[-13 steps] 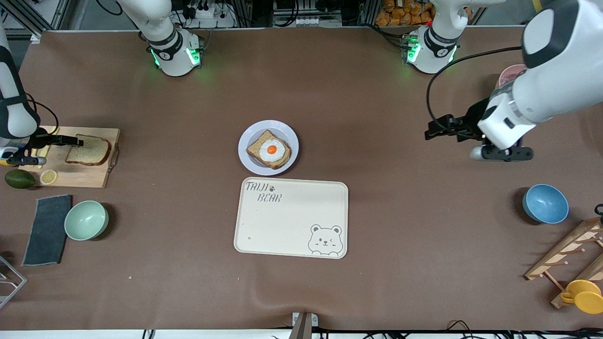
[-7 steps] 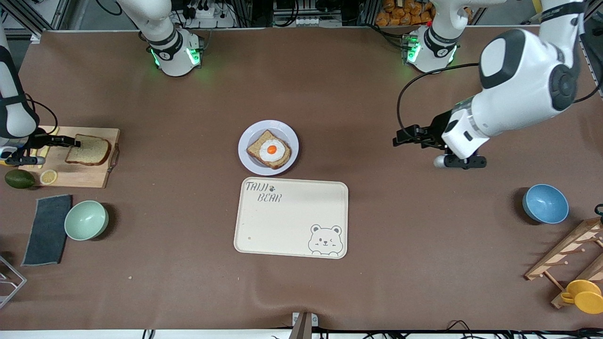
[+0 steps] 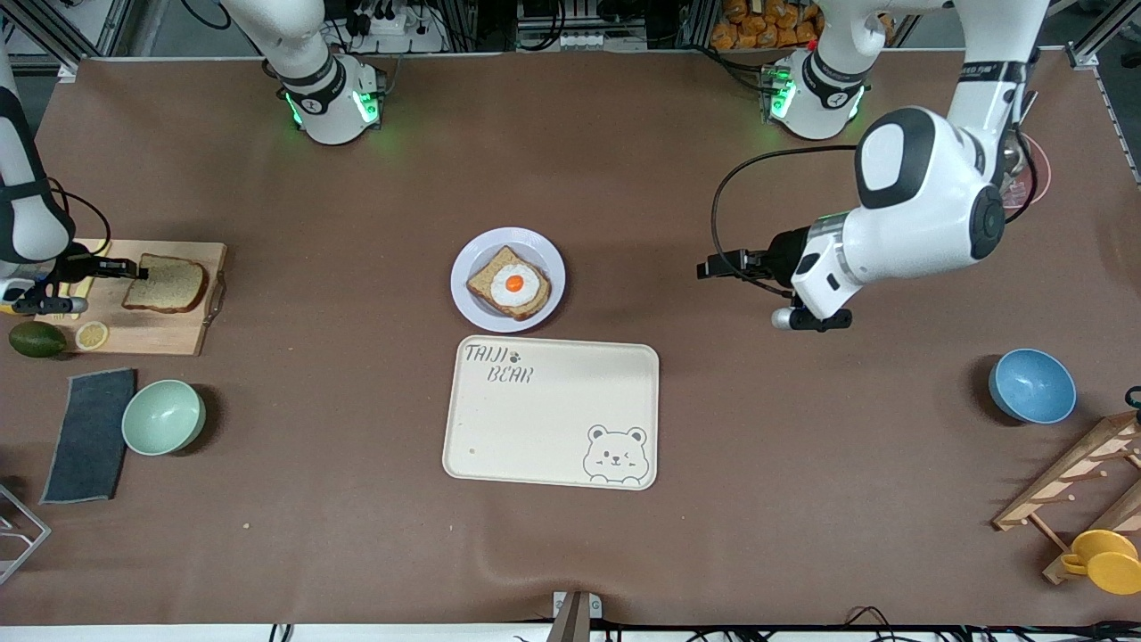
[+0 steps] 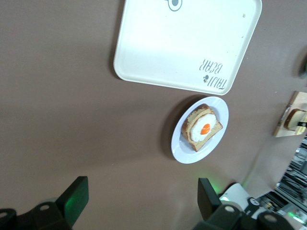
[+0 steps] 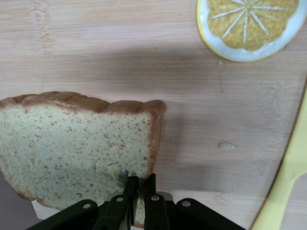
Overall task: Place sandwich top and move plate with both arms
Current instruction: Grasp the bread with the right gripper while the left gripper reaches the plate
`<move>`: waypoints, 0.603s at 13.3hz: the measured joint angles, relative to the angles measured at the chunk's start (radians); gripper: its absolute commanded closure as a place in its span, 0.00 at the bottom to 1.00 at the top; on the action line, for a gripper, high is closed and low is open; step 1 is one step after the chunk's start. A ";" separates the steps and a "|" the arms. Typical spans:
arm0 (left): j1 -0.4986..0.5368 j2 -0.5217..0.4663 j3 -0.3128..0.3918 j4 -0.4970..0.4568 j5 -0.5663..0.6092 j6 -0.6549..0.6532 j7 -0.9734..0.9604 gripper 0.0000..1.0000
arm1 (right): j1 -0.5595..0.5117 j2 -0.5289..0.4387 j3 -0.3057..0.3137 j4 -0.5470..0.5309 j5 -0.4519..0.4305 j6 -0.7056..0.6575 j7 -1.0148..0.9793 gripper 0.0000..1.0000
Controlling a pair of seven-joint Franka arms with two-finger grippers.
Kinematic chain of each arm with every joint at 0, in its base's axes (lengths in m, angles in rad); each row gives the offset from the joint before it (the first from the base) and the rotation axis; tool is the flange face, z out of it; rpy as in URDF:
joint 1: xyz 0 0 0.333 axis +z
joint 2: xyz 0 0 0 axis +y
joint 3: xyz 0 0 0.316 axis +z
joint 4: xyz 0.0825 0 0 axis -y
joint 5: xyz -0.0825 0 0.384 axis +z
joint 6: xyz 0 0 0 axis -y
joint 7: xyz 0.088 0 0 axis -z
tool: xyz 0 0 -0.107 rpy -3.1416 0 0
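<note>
Right gripper (image 3: pixel 134 267) at the cutting board (image 3: pixel 169 334), right arm's end of the table, fingers pinched tight on one edge of the sandwich top (image 3: pixel 167 283). In the right wrist view the two fingertips (image 5: pixel 130 184) sit nearly together with the crust edge of the slice (image 5: pixel 72 148) between them; the slice still lies on the board (image 5: pixel 96 48). A lemon slice (image 5: pixel 252 26) lies on the board just beside it. From the front, the bread is on the board, the grasped edge toward the table's end and the rest reaching toward the table's middle. An avocado (image 3: pixel 37 339) and the lemon slice (image 3: pixel 91 335) lie nearer the camera than the bread. Left gripper (image 3: pixel 718 266) hangs over bare table between the plate (image 3: pixel 477 308) and the left arm's end, well apart from the plate. Its fingers (image 4: pixel 74 199) stand wide apart in the left wrist view, holding nothing; the plate (image 4: pixel 182 148) shows between them farther off. The plate sits mid-table with an egg-topped slice (image 3: pixel 510 283) on it, just beside the tray (image 3: pixel 551 415), which lies nearer the camera. Sandwich top and plate are well apart.
</note>
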 measured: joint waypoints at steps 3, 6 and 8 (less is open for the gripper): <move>-0.002 0.064 -0.001 -0.002 -0.047 0.028 0.053 0.00 | 0.000 0.000 0.001 0.000 0.000 0.000 -0.057 1.00; -0.001 0.114 -0.001 -0.002 -0.061 0.033 0.099 0.00 | 0.002 -0.001 0.005 0.002 -0.004 -0.006 -0.093 1.00; -0.001 0.143 -0.001 -0.005 -0.117 0.046 0.144 0.00 | 0.018 -0.005 0.011 0.015 -0.003 -0.017 -0.106 1.00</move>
